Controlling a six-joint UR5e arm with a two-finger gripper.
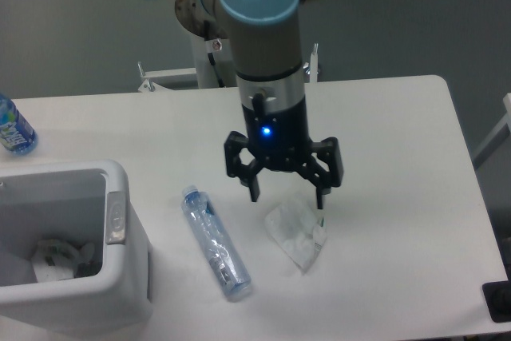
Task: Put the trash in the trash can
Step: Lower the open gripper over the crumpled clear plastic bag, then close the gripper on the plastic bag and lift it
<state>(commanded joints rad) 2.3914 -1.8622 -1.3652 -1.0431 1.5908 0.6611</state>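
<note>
Camera view: gripper (288, 195) spread wide, holding nothing, just above wrapper (297, 233) near counter (399, 141) front edge. Flattened bottle (215, 243) lies left of it. Bin (120, 277) at front-left corner.

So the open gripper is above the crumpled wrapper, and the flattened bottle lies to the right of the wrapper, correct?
Not quite. The camera view shows the flattened bottle lying to the left of the crumpled wrapper, between it and the trash can. The gripper is indeed open above the wrapper.
</note>
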